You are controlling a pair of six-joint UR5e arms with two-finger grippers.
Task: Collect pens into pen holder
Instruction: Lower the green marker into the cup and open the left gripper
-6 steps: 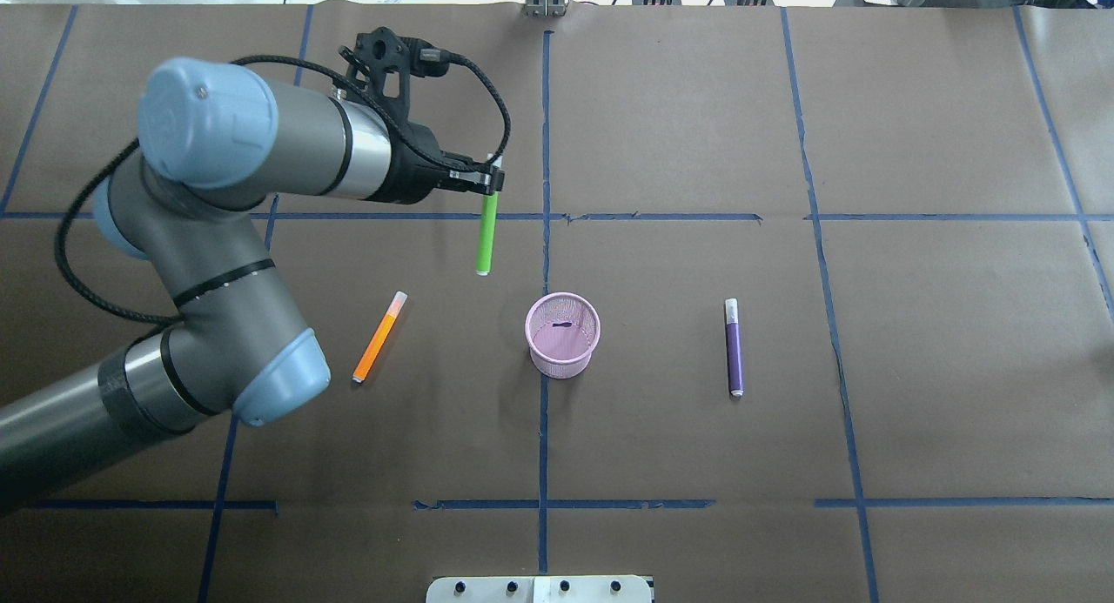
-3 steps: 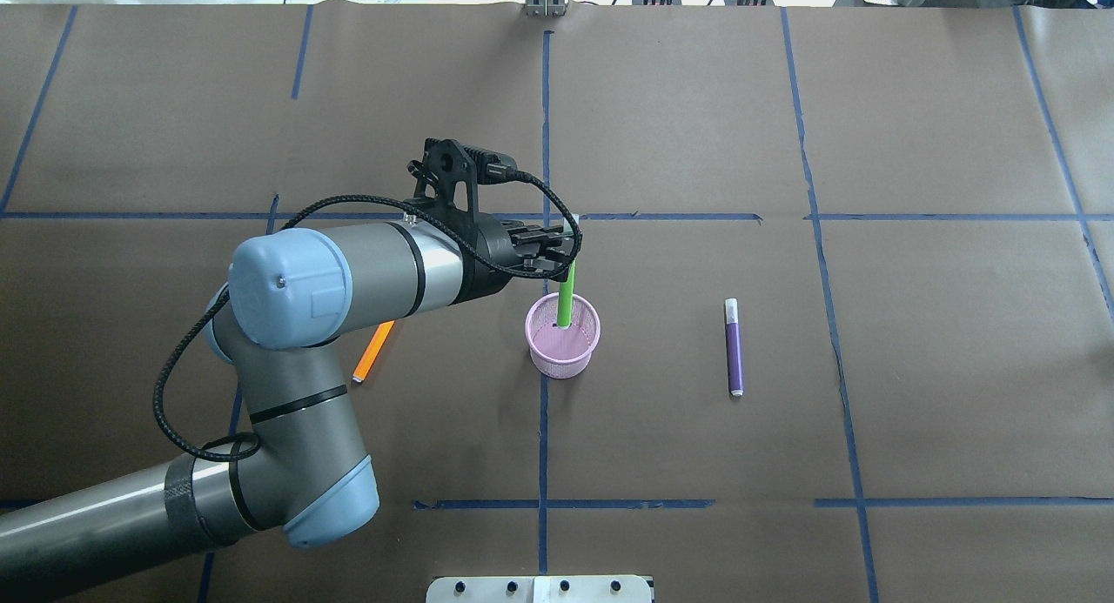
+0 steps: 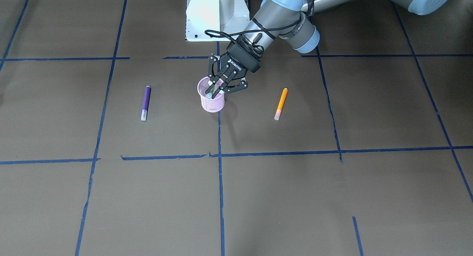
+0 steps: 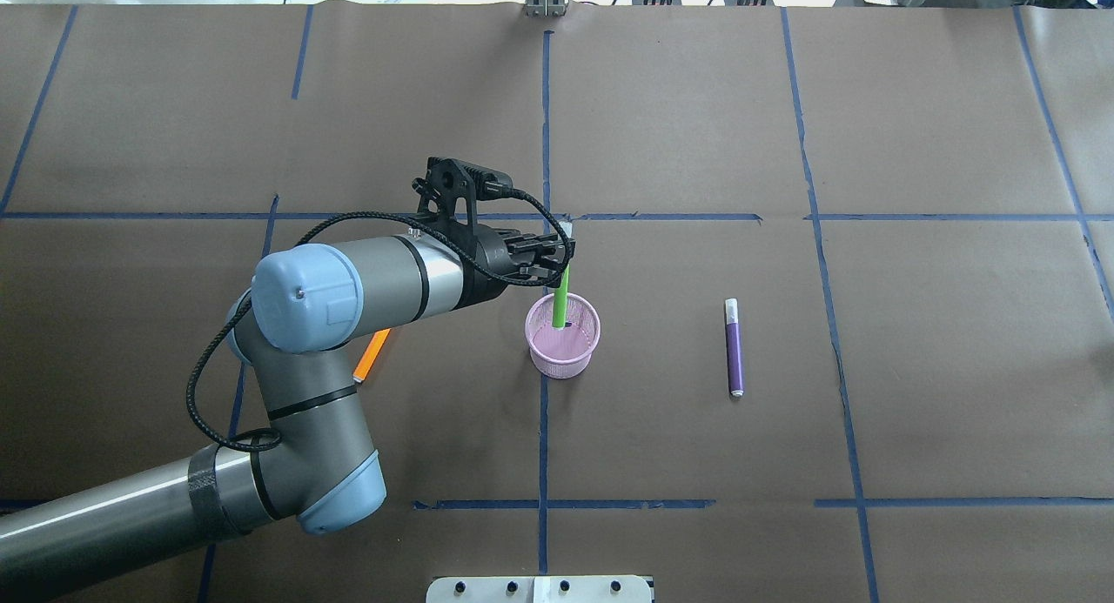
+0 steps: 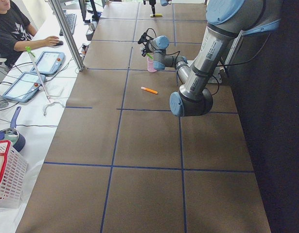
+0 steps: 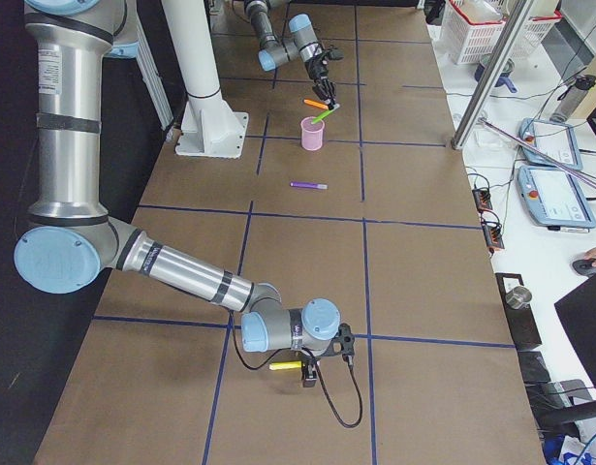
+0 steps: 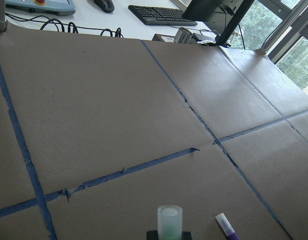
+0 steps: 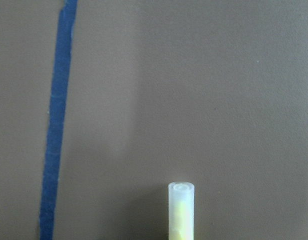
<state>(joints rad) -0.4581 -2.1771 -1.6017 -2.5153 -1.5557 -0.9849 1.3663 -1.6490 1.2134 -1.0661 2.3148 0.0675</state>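
Note:
My left gripper is shut on the cap end of the green pen, which tilts with its lower end inside the pink mesh pen holder. From the front, the gripper hangs over the holder's rim. The pen's pale cap shows in the left wrist view. The orange pen lies left of the holder, partly under my arm. The purple pen lies to its right. My right gripper is low over the table far off, beside a yellow pen. I cannot tell whether it is open.
Blue tape lines divide the brown paper table cover. The robot's white base plate sits at the robot's edge. A side bench with tablets and a red-and-white basket lies beyond the far edge.
My left arm carried the green pen from the back left over to the holder and lowered its tip in. In the last half second the gripper shifted slightly left and the pen tilted more.

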